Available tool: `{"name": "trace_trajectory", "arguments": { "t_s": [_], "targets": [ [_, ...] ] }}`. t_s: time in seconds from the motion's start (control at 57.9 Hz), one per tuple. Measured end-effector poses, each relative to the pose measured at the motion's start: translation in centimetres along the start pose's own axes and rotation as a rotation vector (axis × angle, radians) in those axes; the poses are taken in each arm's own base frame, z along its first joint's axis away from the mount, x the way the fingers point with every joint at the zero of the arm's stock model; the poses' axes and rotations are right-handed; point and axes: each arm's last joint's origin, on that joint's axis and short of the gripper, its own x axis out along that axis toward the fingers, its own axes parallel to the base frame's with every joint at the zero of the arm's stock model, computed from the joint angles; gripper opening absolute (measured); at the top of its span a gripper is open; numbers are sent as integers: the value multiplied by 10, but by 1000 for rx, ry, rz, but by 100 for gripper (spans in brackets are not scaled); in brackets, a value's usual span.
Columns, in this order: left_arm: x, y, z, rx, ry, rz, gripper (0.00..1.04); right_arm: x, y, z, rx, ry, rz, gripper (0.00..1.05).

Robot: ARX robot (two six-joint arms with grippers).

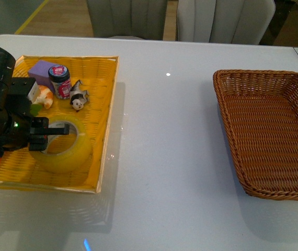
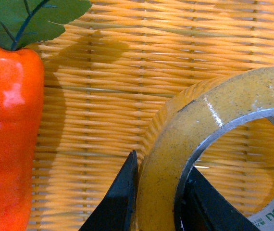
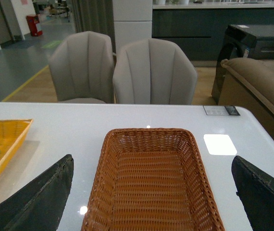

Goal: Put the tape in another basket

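One roll of tape [image 1: 65, 149] is laid flat in the single yellow tray [image 1: 109, 99] on the left of the table [image 1: 164, 157], and its wall is clamped by the left gripper [image 1: 55, 133], one finger outside and one inside the core. One jar [image 1: 60, 82], one purple block [image 1: 41, 69], one toy animal [image 1: 78, 97] and one orange toy carrot [image 2: 7, 134] are also held in that tray. Well apart on the right, one brown basket [image 1: 227, 104] is seen between the two widely spread fingers [image 3: 36, 197] of the right gripper [image 3: 151, 161].

- Front camera looked down across the table [image 1: 164, 157], tray [image 1: 96, 73] left, basket [image 1: 274, 130] right.
- Left wrist camera sat close above the tray's tape [image 2: 170, 139].
- Right wrist camera faced the chairs [image 3: 151, 72] over that same basket.
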Motion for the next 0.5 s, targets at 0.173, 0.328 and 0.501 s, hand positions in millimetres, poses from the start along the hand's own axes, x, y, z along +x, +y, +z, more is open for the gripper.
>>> {"name": "trace_trajectory", "arguments": {
  "t_s": [0.173,0.328,0.501],
  "targets": [
    [-40,2,24,-10,-123,-28,16,0,0,0,0,0,0,96],
    [-81,-3,52,-5,-238,-76,16,0,0,0,0,0,0,96],
    [-127,-41,84,48,-330,-205,16,0,0,0,0,0,0,96]
  ]
}}
